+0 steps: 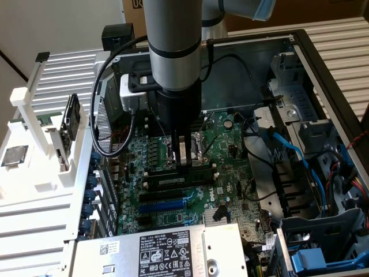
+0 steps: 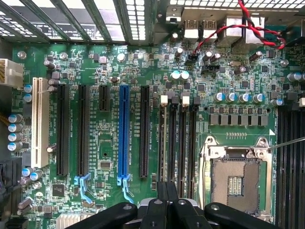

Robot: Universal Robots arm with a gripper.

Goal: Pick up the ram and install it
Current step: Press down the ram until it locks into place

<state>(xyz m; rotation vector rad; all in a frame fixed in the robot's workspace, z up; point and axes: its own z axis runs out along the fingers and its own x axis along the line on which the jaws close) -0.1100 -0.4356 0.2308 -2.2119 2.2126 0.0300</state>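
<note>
A robotics lab or electronics workshop: an opened desktop computer case (image 1: 323, 75) lies flat with its green motherboard (image 2: 109, 143) exposed; at the case's 9 o'clock, a white parts rack (image 1: 34, 138); cardboard boxes (image 1: 323, 14) at 12 o'clock.

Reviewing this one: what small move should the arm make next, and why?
Probably press straight down slightly: the shut gripper rests on the long green circuit-board ram stick standing in a black slot, and I cannot tell whether it is fully seated.
</note>
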